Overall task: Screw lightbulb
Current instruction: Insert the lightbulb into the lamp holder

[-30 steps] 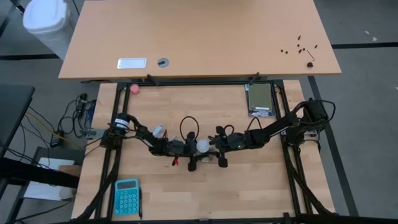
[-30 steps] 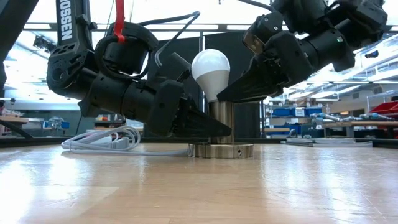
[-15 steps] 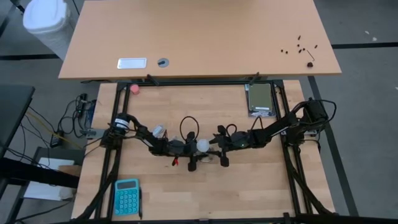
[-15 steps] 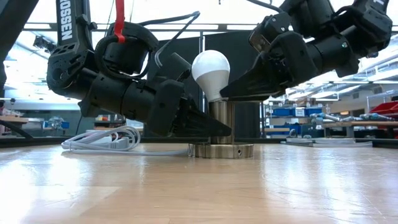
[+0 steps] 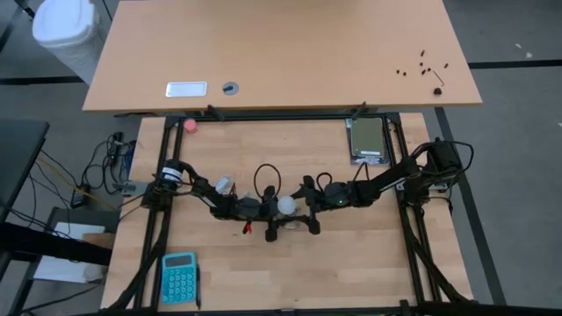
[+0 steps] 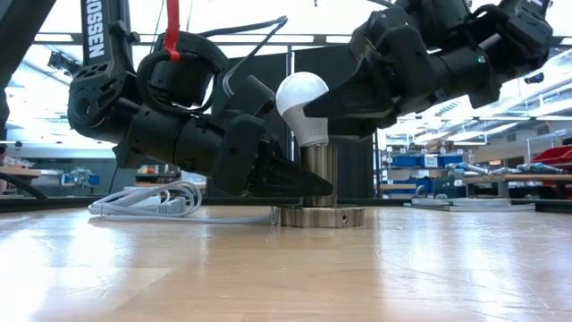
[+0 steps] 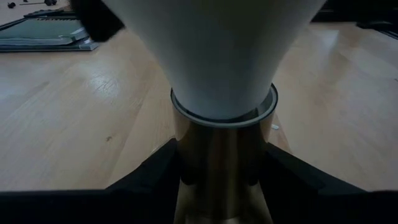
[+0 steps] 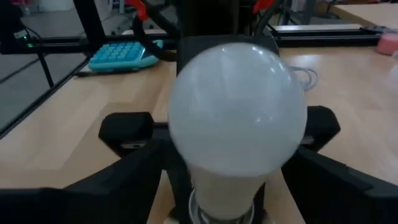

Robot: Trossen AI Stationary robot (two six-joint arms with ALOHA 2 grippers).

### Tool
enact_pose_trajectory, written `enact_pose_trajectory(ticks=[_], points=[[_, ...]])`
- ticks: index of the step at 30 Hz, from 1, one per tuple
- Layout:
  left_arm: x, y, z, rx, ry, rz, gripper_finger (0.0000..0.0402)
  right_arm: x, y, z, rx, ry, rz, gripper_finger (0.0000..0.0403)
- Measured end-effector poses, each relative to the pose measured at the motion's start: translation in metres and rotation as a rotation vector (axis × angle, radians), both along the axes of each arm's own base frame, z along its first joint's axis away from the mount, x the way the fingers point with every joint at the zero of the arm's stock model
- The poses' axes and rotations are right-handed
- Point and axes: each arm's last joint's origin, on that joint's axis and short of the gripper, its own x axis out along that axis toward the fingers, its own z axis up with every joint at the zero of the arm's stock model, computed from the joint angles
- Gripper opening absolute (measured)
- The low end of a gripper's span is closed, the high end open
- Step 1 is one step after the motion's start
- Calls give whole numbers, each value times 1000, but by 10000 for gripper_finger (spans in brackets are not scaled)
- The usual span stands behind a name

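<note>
White and frosted, the lightbulb [image 6: 301, 103] is standing upright in the brass-coloured socket [image 6: 317, 170] on the wooden table [image 6: 286, 268], its neck sitting in the socket's rim. The left gripper [image 6: 304, 183] is clamping the socket's stem between its fingers. The right gripper [image 8: 239, 180] is flanking the globe, fingers spread apart, not pressing it.
</note>
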Motion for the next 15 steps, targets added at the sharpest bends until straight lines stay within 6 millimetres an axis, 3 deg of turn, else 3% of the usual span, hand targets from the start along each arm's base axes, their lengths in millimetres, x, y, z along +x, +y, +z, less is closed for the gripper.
enact_pose_trajectory(ticks=[15], points=[[0, 0, 0, -2, -4, 0, 188, 10, 0, 4, -48, 13, -35, 292]])
